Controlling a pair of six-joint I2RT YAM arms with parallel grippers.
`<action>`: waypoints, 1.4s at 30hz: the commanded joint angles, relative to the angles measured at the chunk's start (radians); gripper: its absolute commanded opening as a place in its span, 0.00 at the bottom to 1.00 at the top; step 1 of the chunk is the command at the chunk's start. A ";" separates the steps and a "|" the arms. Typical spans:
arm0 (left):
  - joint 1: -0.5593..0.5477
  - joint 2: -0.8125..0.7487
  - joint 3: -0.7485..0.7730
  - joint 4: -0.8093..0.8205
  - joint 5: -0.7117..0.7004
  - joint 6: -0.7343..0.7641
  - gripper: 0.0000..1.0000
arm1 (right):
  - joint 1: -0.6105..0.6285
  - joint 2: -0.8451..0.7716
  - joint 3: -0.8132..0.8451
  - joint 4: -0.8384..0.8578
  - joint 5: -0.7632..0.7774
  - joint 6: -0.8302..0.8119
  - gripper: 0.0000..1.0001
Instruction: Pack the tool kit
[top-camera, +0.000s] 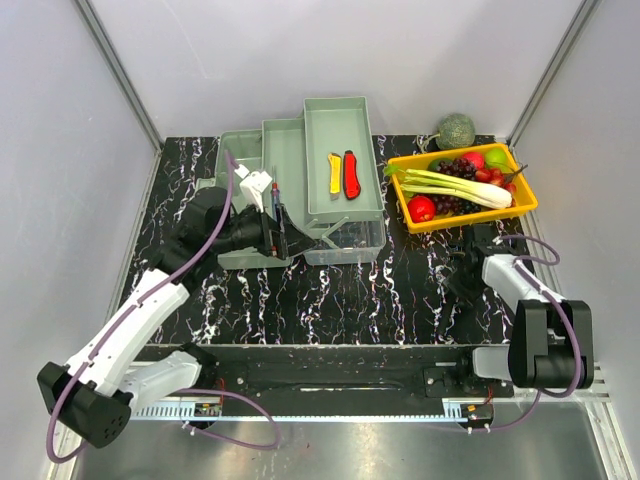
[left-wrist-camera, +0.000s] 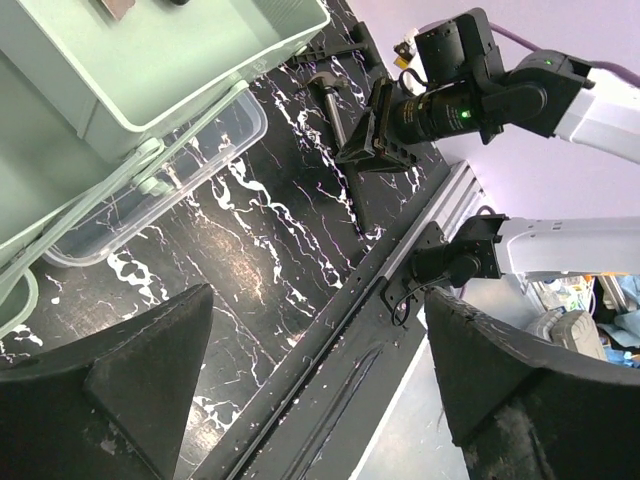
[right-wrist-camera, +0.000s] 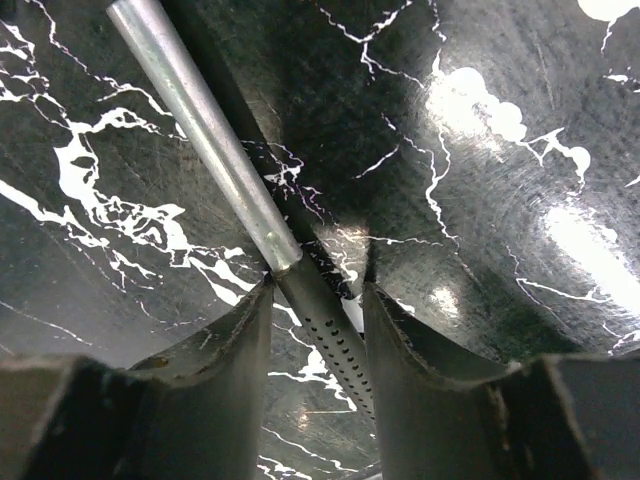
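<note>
- Pale grey-green plastic toolbox (top-camera: 285, 150) sits open at the far middle of the black, white-veined table (top-camera: 350, 300), with its tiered trays fanned out.
- 2 knives lie side by side in the far-right tray: the yellow utility knife (top-camera: 334, 172) on the left, the red utility knife (top-camera: 351, 174) on the right.
- My left gripper (left-wrist-camera: 318, 310) hangs at the toolbox's near-left side. Its jaws are spread wide with nothing between them.
- My right gripper (right-wrist-camera: 318, 300) is down at the table, right of the toolbox and just near of the orange-yellow tray of fruit and vegetables (top-camera: 470, 222).
- Its 2 fingers straddle the handle of the metal-shafted hammer (right-wrist-camera: 215, 150), which lies flat on the table.
- One finger touches the handle where the shaft meets the dark dimpled grip. A sliver of table shows beside the other finger.
- The handle is not clamped yet.
</note>
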 joint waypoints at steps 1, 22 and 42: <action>-0.007 -0.045 0.019 -0.010 -0.056 0.045 0.90 | 0.059 0.063 0.066 0.008 0.102 -0.013 0.45; -0.088 -0.074 -0.056 0.029 -0.066 -0.033 0.93 | 0.105 -0.201 0.012 0.090 -0.449 -0.013 0.00; -0.573 0.308 0.039 0.344 -0.353 -0.225 0.92 | 0.105 -0.632 0.079 0.007 -0.746 0.104 0.00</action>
